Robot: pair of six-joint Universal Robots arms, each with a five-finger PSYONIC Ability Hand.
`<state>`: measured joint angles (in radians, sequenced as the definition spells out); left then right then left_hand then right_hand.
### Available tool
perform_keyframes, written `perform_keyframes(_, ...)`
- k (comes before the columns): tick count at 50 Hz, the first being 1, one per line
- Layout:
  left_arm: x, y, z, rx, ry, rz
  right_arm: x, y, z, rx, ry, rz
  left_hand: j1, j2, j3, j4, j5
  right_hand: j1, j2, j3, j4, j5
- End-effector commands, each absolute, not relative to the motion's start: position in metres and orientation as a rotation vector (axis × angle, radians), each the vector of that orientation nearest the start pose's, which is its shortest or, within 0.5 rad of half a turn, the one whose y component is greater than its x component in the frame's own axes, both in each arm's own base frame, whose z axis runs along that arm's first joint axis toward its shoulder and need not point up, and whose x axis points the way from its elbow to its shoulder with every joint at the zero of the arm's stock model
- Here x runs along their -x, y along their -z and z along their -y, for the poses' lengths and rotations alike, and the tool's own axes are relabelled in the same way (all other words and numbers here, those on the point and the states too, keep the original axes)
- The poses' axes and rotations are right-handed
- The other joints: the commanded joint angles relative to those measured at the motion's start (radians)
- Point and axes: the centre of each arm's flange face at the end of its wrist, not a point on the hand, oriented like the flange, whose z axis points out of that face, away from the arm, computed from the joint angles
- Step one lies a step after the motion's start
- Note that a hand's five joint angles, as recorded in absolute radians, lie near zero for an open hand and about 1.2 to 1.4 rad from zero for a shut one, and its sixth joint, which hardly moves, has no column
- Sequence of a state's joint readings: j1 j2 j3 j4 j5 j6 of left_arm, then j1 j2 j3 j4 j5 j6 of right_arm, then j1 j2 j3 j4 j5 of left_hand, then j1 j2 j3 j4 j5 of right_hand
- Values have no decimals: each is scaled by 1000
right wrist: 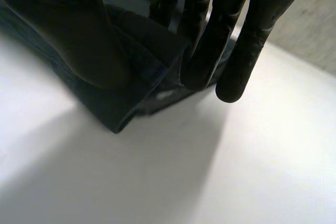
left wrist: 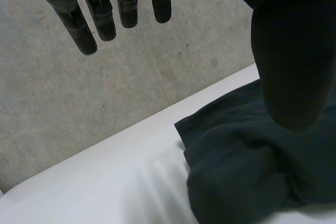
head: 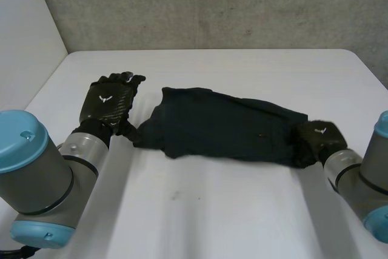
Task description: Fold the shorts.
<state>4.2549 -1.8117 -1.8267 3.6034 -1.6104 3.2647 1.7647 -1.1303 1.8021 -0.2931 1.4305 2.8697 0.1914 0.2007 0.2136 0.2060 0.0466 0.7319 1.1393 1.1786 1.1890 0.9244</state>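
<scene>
The dark shorts (head: 224, 128) lie in a long, rumpled band across the middle of the white table (head: 242, 204). My left hand (head: 108, 102) hovers just off their left end with straight, spread fingers (left wrist: 84, 30). Its thumb (left wrist: 291, 61) hangs over the bunched cloth (left wrist: 247, 171) without holding it. My right hand (head: 318, 136) is at the right end of the shorts. There a fold of the cloth's edge (right wrist: 149, 69) runs between its thumb (right wrist: 89, 45) and its fingers (right wrist: 210, 56), which close on it.
A grey concrete wall (head: 212, 4) stands behind the table's far edge. Bare tabletop lies in front of the shorts and behind them. My two arms (head: 36, 174) come in at the near corners.
</scene>
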Motion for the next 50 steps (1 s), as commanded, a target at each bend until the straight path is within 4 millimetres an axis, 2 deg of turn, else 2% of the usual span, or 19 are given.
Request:
perform_keyframes(1,261,-204,241,-647,2324,-2319,-183,-168,296,781,1863,-2452,19,10,-3,5,-11,664,257,218,207,297)
perform_keyframes(2,261,-205,241,-645,2330,-2314,-170,-174,304,822,1881,-2503,19,10,-3,5,-11,664,257,218,207,297)
perform_keyframes(6,261,-208,241,-641,2340,-2308,-152,-188,316,1011,1881,-2577,16,7,-6,2,-13,664,257,218,207,297)
perform_keyframes(9,261,-207,240,-643,2340,-2307,-156,-201,320,1126,1898,-2558,16,7,-6,2,-13,664,257,218,207,297)
perform_keyframes(13,260,-208,240,-638,2349,-2298,-208,-230,308,1306,1981,-2316,16,7,-6,2,-13,664,257,218,207,297)
perform_keyframes(14,260,-208,240,-638,2349,-2298,-230,-244,303,1348,2029,-2211,16,7,-6,2,-13,664,257,218,207,297)
perform_keyframes(20,259,-208,241,-632,2347,-2297,-303,-253,279,1500,2021,-1893,16,7,-6,2,-13,664,257,218,207,297)
perform_keyframes(21,259,-208,242,-632,2349,-2296,-327,-251,265,1557,1986,-1781,16,7,-6,2,-13,664,257,218,207,297)
perform_keyframes(24,259,-208,242,-629,2352,-2292,-359,-240,242,1632,1898,-1624,16,7,-6,2,-13,664,257,218,207,297)
perform_keyframes(25,259,-208,243,-627,2352,-2292,-376,-226,228,1675,1816,-1547,13,4,-9,-1,-16,664,257,218,207,297)
perform_keyframes(29,258,-209,244,-621,2358,-2285,-397,-191,198,1754,1595,-1427,13,4,-9,-1,-16,664,257,218,207,297)
perform_keyframes(32,258,-209,244,-622,2360,-2282,-402,-181,196,1761,1545,-1413,10,1,-12,-4,-19,660,252,213,203,293)
perform_keyframes(33,258,-210,245,-621,2362,-2280,-405,-182,198,1756,1561,-1414,10,1,-12,-4,-19,180,-227,-267,-277,-187)
perform_keyframes(34,259,-211,245,-622,2365,-2276,-405,-185,200,1748,1573,-1419,10,1,-12,-4,-19,-72,-479,-519,-529,-439)
perform_keyframes(37,259,-214,247,-619,2373,-2266,-404,-207,204,1685,1649,-1476,7,-2,-15,-7,-22,-557,-965,-1004,-1014,-924)
perform_keyframes(40,261,-224,253,-607,2412,-2230,-397,-228,210,1565,1705,-1549,4,-5,-18,-10,-25,-557,-965,-1004,-1014,-924)
perform_keyframes(45,271,-254,266,-589,2532,-2136,-375,-274,224,1121,1721,-1709,22,13,0,7,-8,-557,-965,-1004,-1014,-924)
perform_keyframes(48,278,-262,267,-608,2563,-2123,-352,-277,248,886,1693,-1830,34,24,12,19,4,-557,-965,-1004,-1014,-924)
perform_keyframes(50,296,-255,264,-672,2555,-2172,-344,-273,257,810,1671,-1875,40,30,18,25,10,-557,-965,-1004,-1014,-924)
